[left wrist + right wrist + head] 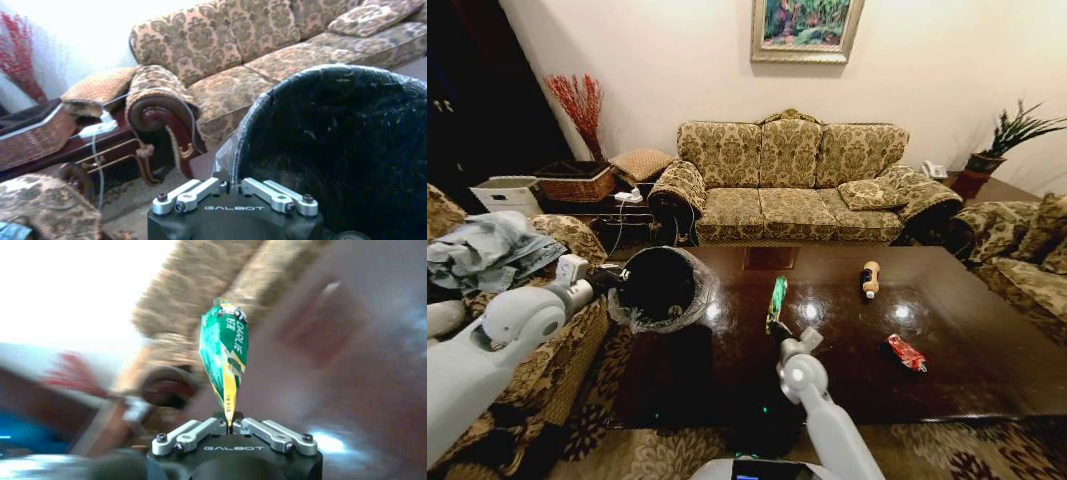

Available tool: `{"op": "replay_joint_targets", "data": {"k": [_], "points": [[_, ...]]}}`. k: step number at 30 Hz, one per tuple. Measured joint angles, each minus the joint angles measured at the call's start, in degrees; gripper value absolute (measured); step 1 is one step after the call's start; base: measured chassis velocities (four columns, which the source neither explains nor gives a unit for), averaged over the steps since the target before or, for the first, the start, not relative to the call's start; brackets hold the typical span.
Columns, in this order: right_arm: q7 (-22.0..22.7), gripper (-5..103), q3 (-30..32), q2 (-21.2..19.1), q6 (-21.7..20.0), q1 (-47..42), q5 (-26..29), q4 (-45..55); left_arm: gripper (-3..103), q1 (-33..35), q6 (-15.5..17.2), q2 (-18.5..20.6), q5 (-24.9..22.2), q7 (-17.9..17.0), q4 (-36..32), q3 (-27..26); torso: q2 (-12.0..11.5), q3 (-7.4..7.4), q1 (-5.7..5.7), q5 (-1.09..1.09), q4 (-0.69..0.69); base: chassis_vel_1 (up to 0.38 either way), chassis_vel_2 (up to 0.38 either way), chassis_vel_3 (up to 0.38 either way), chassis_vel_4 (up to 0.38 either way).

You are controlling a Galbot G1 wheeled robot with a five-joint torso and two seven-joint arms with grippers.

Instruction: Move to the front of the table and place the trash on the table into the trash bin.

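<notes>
My left gripper (613, 283) (232, 186) is shut on the rim of the black trash bin (659, 288) (333, 150), holding it tilted at the table's (987, 370) left end with its clear liner showing. My right gripper (776, 328) (230, 426) is shut on the bottom end of the green tube-like wrapper (776, 300) (225, 355), which stands upright above the table, just right of the bin. A small brown-orange bottle (869, 278) lies on the far part of the table. A red wrapper (906, 352) lies right of centre.
A patterned sofa (792, 180) stands behind the table, with armchairs at the left (567, 240) and right (1022, 250). A side table with a wicker basket (577, 183) and a power strip (97, 127) sits at the back left. A potted plant (1002, 140) is at the back right.
</notes>
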Motion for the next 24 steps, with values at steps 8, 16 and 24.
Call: {"op": "replay_joint_targets", "data": {"k": [8, 16, 24], "points": [[-11.9, 0, 7.5, -7.4, -7.9, -5.7, 19.8, 17.8, 0, -0.2, -1.6, -1.3, 2.2, 0.1, 5.2, 0.4, 0.0, 0.0, 0.0, -0.01, 0.0, 0.0, 0.0, 0.0, 0.0], [-3.1, 0, -4.1, -11.0, -16.7, -2.8, 40.0, 27.5, 0, -2.9, -6.7, -2.1, 2.2, -3.7, 9.2, 2.9, 0.0, 0.0, -0.01, -0.01, 0.02, 0.0, 0.0, 0.0, 0.0], [2.1, 0, -16.5, -6.3, -13.7, -0.4, 37.5, 22.4, 0, -2.0, -10.0, -2.6, 2.2, -2.5, 4.6, 3.3, 0.0, 0.01, 0.0, 0.0, 0.0, 0.0, 0.0, 0.0, 0.0]]}}
